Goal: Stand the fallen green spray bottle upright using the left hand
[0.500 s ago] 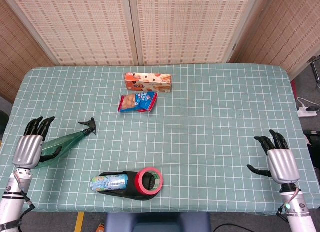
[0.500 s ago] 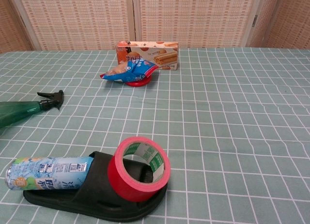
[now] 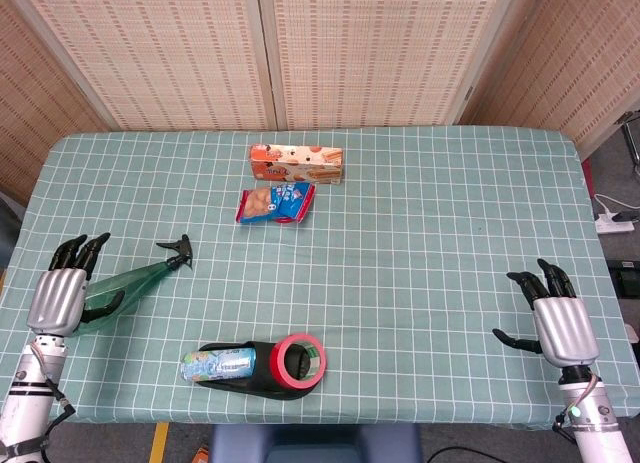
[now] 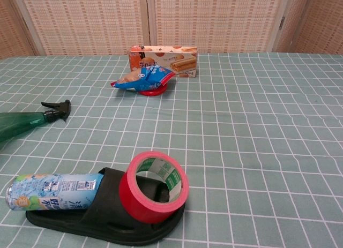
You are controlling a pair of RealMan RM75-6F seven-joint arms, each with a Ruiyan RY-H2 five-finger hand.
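Note:
The green spray bottle [image 3: 135, 281] lies on its side near the table's left edge, its black trigger head [image 3: 178, 251] pointing right and away. In the chest view only its neck end shows, at the left border [image 4: 21, 124]. My left hand [image 3: 60, 293] is at the bottle's base end with its fingers spread and pointing away. The thumb reaches toward the green body, and no firm grip shows. My right hand [image 3: 558, 318] hovers far off at the table's right edge, fingers apart and empty.
A black slipper [image 3: 245, 371] near the front edge carries a drink can [image 3: 218, 363] and a red tape roll [image 3: 297, 360]. Farther back lie a snack bag [image 3: 275, 202] and a biscuit box [image 3: 296, 163]. The checked cloth [image 3: 420, 263] covers the table.

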